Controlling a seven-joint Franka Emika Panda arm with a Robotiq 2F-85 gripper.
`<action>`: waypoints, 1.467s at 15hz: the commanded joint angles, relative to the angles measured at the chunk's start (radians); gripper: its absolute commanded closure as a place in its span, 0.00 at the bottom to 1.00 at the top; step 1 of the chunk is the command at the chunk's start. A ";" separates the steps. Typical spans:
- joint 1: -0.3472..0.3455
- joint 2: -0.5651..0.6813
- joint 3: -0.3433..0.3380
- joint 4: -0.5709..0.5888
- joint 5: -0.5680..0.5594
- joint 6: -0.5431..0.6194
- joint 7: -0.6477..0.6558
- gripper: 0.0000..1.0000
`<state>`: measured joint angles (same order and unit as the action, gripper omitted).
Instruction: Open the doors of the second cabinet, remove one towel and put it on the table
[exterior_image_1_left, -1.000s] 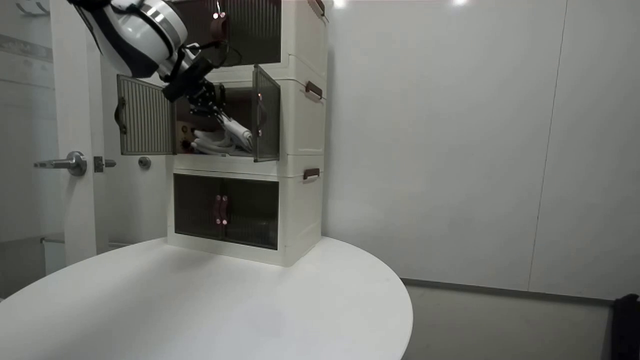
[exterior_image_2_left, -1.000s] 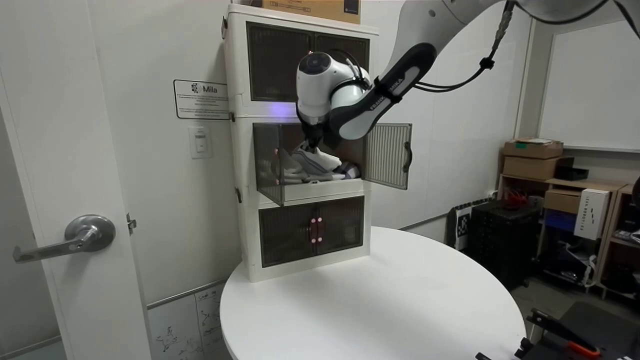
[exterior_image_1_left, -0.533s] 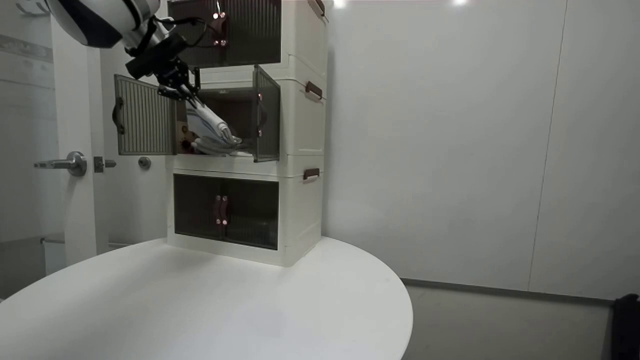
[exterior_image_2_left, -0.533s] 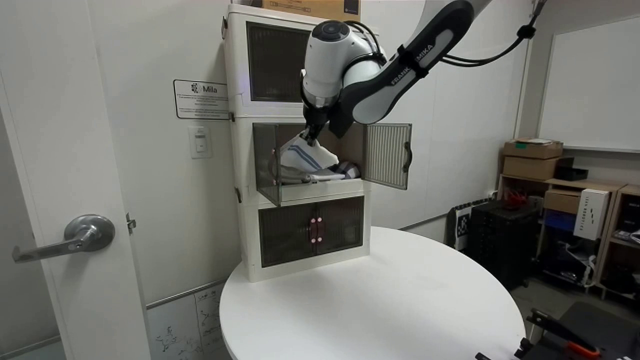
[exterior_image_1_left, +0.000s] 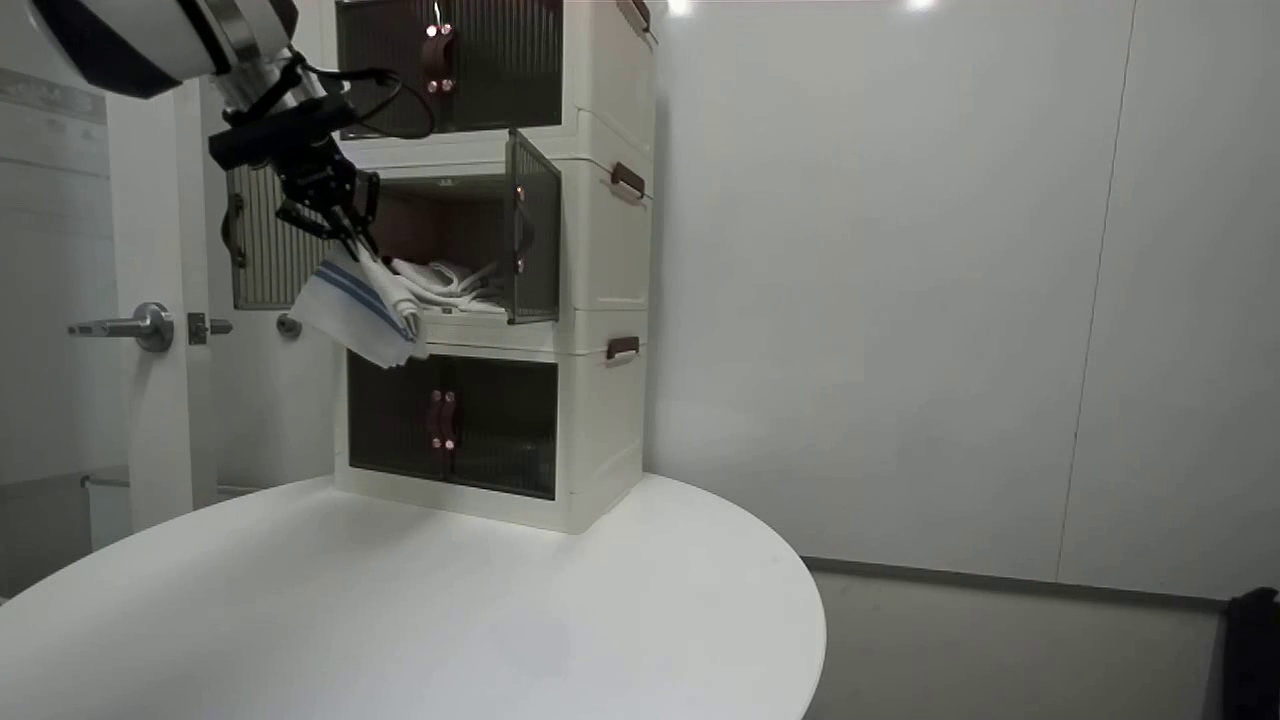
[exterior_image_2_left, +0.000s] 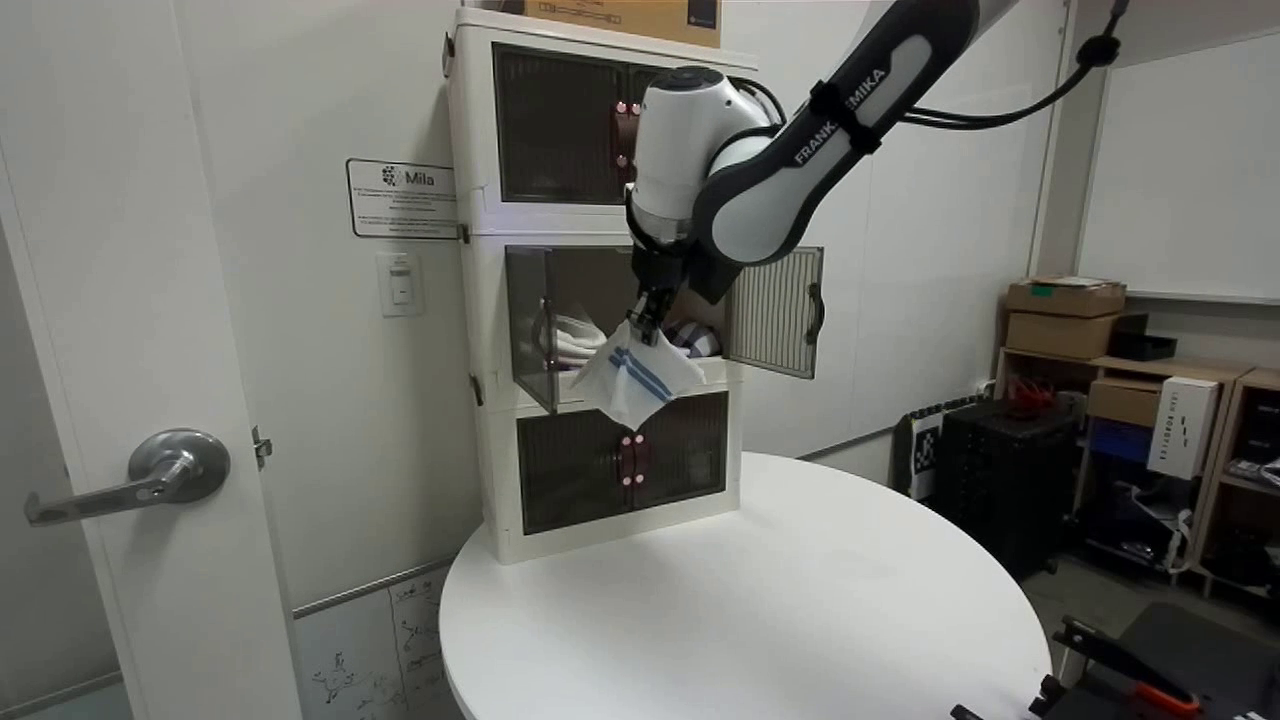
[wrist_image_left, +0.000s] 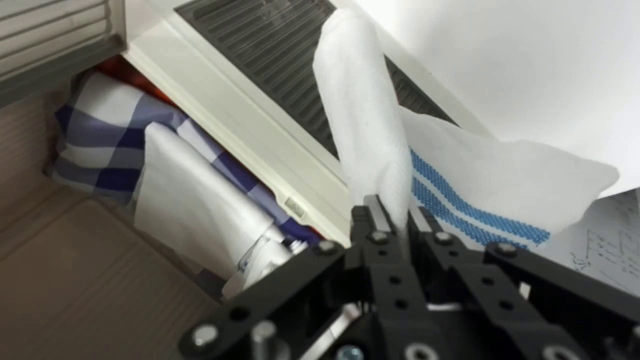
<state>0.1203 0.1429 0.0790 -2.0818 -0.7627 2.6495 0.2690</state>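
Wrist view shows the towel (wrist_image_left: 362, 115) pinched in the robot's hand (wrist_image_left: 398, 217), the jaws drawn nearly together with only a thickness of cloth between them. The towel is off-white and soft-looking, one part folded into a plump, rounded roll, another spread beside it as a loose flap that ends in a blunt corner. Two parallel blue bands (wrist_image_left: 470, 207) cross the flap (their weave looks coarse, almost beaded), parted by a narrow pale line.

In both exterior views the towel hangs in the air before the second cabinet (exterior_image_1_left: 610, 250), well above the bench (exterior_image_2_left: 780, 600). In an exterior view the towel (exterior_image_2_left: 640, 395) droops like a diamond, its lowest corner in front of the bottom tier's dark panels (exterior_image_2_left: 575, 475); whether it brushes the cabinet's front cannot be told. The doors (exterior_image_2_left: 778, 310) stand swung apart, and inside lie whitish cloths (exterior_image_1_left: 450, 280) and a blue-and-white checked cloth (wrist_image_left: 110, 130).
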 joint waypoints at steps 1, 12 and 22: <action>0.000 -0.018 0.011 -0.051 0.132 -0.019 -0.108 0.98; 0.003 0.081 0.072 -0.091 0.541 -0.087 -0.391 0.98; -0.072 0.148 0.119 -0.073 0.848 -0.183 -0.622 0.98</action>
<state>0.0895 0.2787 0.1640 -2.1726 -0.0086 2.5214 -0.2518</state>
